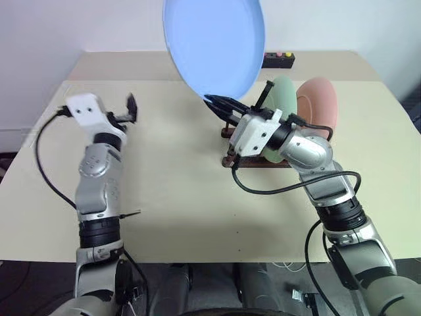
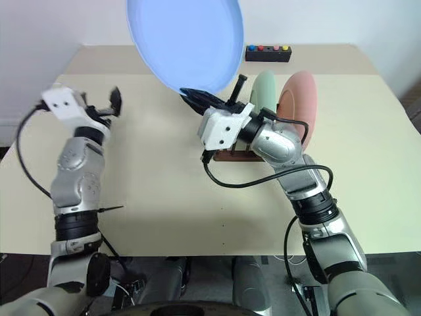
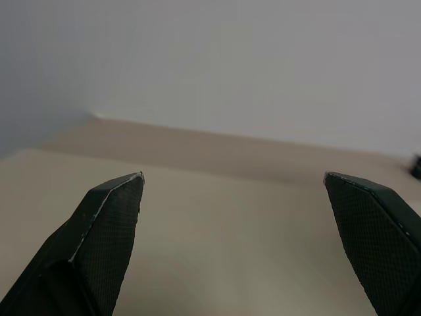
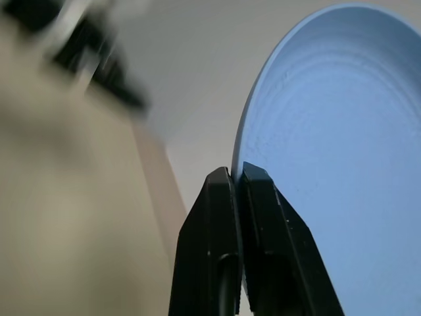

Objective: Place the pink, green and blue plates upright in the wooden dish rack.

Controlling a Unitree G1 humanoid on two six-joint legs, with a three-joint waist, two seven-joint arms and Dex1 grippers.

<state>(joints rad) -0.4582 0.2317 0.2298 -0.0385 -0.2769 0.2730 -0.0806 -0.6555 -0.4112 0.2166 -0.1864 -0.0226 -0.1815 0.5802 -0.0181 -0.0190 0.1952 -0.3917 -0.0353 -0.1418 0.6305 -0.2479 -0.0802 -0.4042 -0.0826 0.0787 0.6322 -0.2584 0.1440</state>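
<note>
My right gripper (image 1: 214, 102) is shut on the lower rim of the blue plate (image 1: 214, 43), which it holds high above the table's middle, almost on edge. In the right wrist view the two fingers (image 4: 223, 197) pinch the blue plate (image 4: 335, 164) at its rim. The green plate (image 1: 284, 99) and the pink plate (image 1: 320, 102) stand upright side by side in the wooden dish rack (image 1: 230, 158), behind my right forearm. My left gripper (image 1: 131, 108) is open and empty over the left part of the table, its fingertips (image 3: 122, 197) wide apart.
A small black box with coloured buttons (image 1: 279, 59) lies at the table's far edge behind the rack. The cream table (image 1: 177, 191) spreads between both arms. A black cable loops beside each forearm.
</note>
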